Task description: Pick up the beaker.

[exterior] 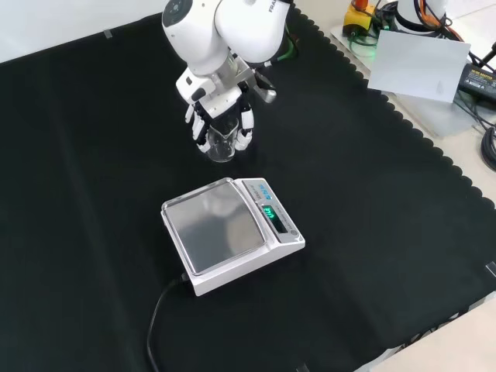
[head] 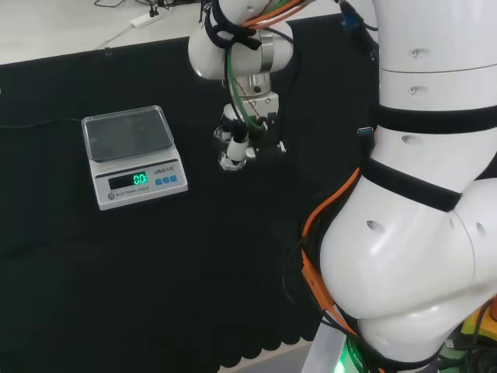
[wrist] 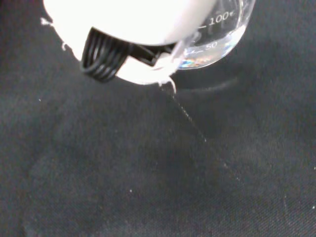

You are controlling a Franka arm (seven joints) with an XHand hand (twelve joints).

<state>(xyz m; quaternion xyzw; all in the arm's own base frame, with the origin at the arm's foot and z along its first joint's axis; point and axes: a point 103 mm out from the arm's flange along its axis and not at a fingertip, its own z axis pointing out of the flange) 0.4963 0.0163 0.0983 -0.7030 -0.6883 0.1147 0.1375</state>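
A small clear glass beaker [exterior: 221, 145] with printed graduations [wrist: 217, 34] is upright on the black cloth beyond the scale in the front view. The black and white hand [exterior: 221, 108] comes down over it, fingers [exterior: 246, 120] curled down both sides of the glass. In the head view the hand [head: 237, 140] hangs to the right of the scale, with the beaker's base [head: 231, 162] just below its fingers. The wrist view has a blurred white part of the hand [wrist: 133, 24] beside the beaker. I cannot tell whether the base touches the cloth.
A white electronic scale [exterior: 229, 232] with a grey pan and lit green display [head: 132, 155] stands nearest the beaker, its black cable [exterior: 159, 318] trailing toward the cloth's front edge. The arm's white links [head: 419, 194] rise at the head view's right.
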